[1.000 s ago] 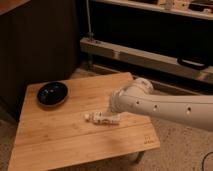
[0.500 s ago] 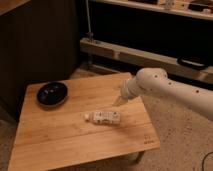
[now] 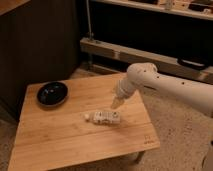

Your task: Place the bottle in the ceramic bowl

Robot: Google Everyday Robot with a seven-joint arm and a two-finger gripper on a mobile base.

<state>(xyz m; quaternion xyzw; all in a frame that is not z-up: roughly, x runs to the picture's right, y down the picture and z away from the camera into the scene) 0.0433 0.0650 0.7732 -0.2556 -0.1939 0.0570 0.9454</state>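
- Low rectangular light-wood table (image 3: 60, 145) carries 2 things.
- White robot arm (image 3: 165, 87) reaches in over the right edge, bent downward at its rounded joint.
- Round glossy black ceramic bowl (image 3: 52, 93) sits near the far left corner.
- Small whitish plastic bottle (image 3: 103, 117) lies on its side mid-table, well apart from the bowl.
- Gripper (image 3: 116, 103) hangs just above the bottle's right end; it stands partly open.

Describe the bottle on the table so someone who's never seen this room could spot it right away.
Find the low wooden table. Toward its right half, near the gripper at the tip of the white arm, the bottle lies on its side. It is small and whitish with a white cap at its left end, unlike the round black ceramic bowl at the table's far left corner.
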